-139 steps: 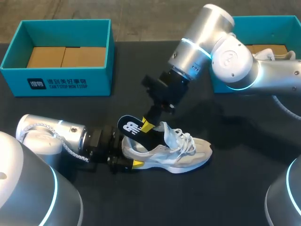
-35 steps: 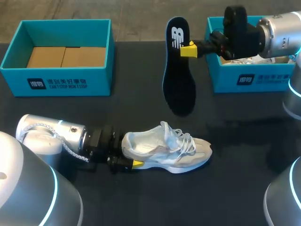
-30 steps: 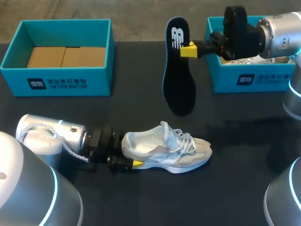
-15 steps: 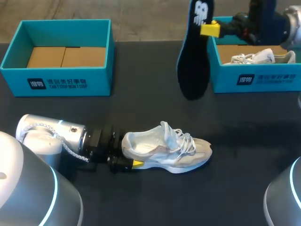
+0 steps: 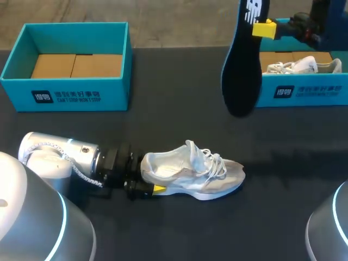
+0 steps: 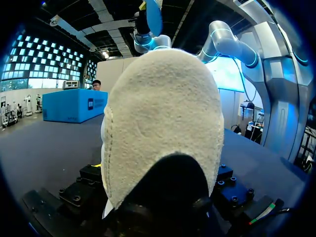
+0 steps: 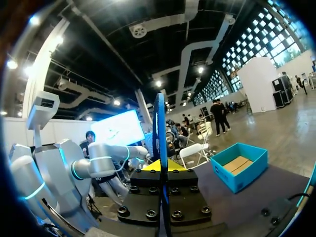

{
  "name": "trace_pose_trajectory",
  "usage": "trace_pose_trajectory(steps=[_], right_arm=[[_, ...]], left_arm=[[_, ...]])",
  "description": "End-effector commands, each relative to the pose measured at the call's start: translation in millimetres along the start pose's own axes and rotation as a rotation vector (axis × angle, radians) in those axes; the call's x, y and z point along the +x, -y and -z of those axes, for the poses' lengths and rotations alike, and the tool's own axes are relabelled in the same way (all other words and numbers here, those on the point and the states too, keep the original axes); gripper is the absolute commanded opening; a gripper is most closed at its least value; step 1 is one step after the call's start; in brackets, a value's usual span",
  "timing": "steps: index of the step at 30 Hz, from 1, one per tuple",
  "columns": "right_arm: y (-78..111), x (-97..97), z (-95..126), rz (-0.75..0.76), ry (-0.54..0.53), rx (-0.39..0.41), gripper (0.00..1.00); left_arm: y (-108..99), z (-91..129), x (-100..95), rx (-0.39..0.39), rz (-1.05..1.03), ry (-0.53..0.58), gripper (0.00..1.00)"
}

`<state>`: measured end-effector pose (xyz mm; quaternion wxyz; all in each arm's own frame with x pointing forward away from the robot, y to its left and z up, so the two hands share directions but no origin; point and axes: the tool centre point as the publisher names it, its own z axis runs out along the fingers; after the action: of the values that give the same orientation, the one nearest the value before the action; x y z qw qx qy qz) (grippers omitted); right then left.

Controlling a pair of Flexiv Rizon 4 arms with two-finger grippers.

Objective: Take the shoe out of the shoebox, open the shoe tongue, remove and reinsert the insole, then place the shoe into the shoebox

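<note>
Our right gripper (image 5: pixel 262 29) is pressed together on the insole (image 5: pixel 242 70), pinching it near its heel end. In the right wrist view the insole stands edge-on between the two fingers. It hangs in the air with its long axis running 12 to 6 o'clock in the head view, toe end lowest, in front of the near wall of the right shoebox (image 5: pixel 304 92).

The coming move turns on the white shoe (image 5: pixel 190 176). It lies on the black table (image 5: pixel 179 125) toward 7 o'clock from the right gripper and well apart from it. Its long axis runs 9 to 3 o'clock, heel at 9, toe at 3, opening upward.

We judge that the insole must come down toward 7 o'clock and tip so its toe end points to 3 o'clock before it can slide in.

Our left gripper (image 5: pixel 149 188) is the nearer one, at the shoe's heel. One yellow tip lies against the heel's near side and the other is hidden, so we judge it to be clamped on the heel, steadying the shoe.

A second white shoe (image 5: pixel 296 65) lies in the right shoebox. The left shoebox (image 5: pixel 65 92), at 10 o'clock, shows only its brown cardboard floor.

The insole bears a white logo near its heel end, and both boxes carry mostly black print on their near walls. We leave these unread.
</note>
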<state>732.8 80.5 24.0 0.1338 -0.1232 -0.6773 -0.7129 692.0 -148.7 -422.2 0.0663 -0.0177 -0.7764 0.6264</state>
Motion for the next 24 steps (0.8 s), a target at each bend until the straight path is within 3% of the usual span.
trace_pose_trajectory(steps=[1,7,11,17,22,24], right_arm=[[-5.8,13.1,3,-0.010,0.031,0.013,0.00],[-7.1,22.7,3,0.016,0.046,0.049,0.00],[-3.2,28.1,5,-0.022,0.076,0.115,0.00],[19.9,27.7,15,-0.113,0.066,0.146,0.00],[30.3,29.2,26,-0.140,0.065,0.143,0.00],[34.5,30.7,29,-0.128,0.048,0.100,0.00]], left_arm=[[-1,0,0.0,-0.001,0.000,0.001,0.00],[-1,0,0.0,-0.001,0.000,0.001,0.00],[-1,0,0.0,-0.001,0.000,0.001,0.00],[-1,0,0.0,-0.001,0.000,0.001,0.00],[-1,0,0.0,-0.001,0.000,0.001,0.00],[-1,0,0.0,-0.001,0.000,0.001,0.00]])
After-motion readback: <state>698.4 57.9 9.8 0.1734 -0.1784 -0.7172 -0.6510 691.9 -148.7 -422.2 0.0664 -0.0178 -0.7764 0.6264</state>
